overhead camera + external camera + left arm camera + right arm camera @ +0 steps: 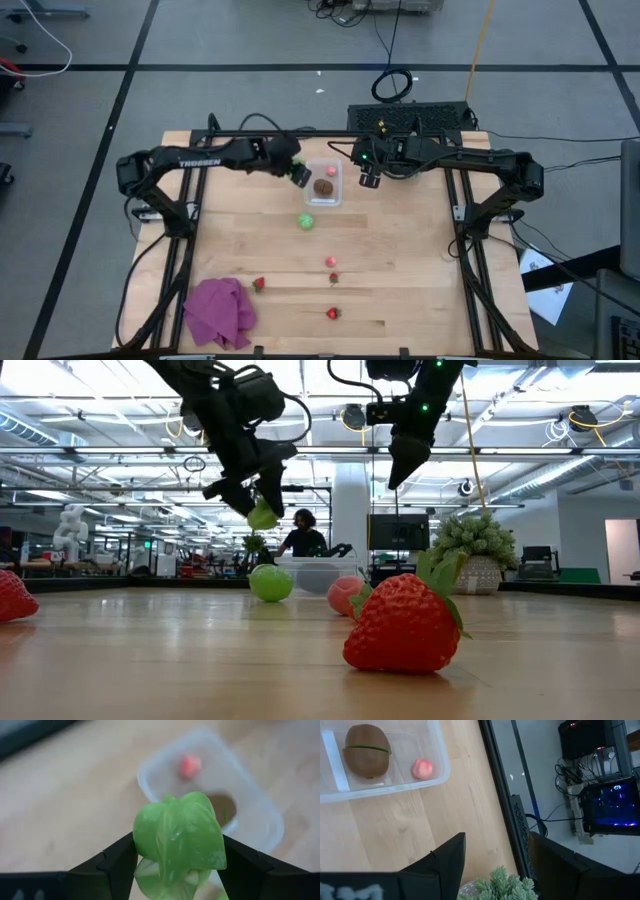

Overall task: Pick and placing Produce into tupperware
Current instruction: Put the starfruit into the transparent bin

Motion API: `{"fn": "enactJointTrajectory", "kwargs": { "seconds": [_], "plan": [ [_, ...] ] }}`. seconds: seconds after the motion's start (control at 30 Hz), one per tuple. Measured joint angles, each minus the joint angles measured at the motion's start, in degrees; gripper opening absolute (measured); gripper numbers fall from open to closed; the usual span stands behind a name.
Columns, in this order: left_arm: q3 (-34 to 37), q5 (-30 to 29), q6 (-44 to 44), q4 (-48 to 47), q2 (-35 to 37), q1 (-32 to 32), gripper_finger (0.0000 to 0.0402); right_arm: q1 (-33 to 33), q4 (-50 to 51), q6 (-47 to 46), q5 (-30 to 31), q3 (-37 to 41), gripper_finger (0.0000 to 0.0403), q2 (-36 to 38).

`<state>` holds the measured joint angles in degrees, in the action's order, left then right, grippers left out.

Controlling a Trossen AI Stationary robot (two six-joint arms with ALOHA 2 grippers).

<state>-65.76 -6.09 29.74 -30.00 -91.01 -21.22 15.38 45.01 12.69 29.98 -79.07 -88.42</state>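
Note:
My left gripper (299, 176) hangs just left of the clear tupperware (326, 184), shut on a light green produce piece (179, 836) held above the table. In the tupperware lie a brown kiwi (367, 756) and a small pink piece (422, 769). A second green piece (306, 222) rests on the table nearer the front, along with a pink piece (330, 261) and three red strawberries (333, 278), (258, 284), (332, 313). My right gripper (495, 855) hovers right of the tupperware, open, with nothing between its fingers. My left gripper pinches the green piece by its two opposite sides (142, 842) between its two fingers (117, 860). The fingers slant down from the table's left. The piece is lifted clear of the table (262, 513), and its lower part hangs below the fingertips.
A purple cloth (220, 312) lies at the table's front left corner. A spiky pale-green plant in a pot (478, 550) stands under my right gripper, near the table's back rail. A person shows in the room beyond the table (303, 535).

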Motion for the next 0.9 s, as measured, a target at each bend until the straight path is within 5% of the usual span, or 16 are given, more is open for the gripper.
{"fn": "enactJointTrajectory", "kwargs": {
  "seconds": [0.43, 0.73, 0.9],
  "plan": [
    [-0.03, 2.51, -5.49, 14.77, -1.69, -2.86, 0.0241, 0.0, -5.39, 3.09, 0.6, 0.0, 0.0203, 0.0],
    [0.02, 6.36, -5.72, 20.68, -8.57, -5.01, 0.0241, 0.09, -10.8, 9.0, 16.24, 0.0, 0.0203, 0.0],
    [0.01, 8.85, -6.12, 25.2, -11.52, -5.56, 0.0241, 0.59, -15.41, 12.55, 16.72, 0.0, 0.0203, 0.0]
  ]
}}
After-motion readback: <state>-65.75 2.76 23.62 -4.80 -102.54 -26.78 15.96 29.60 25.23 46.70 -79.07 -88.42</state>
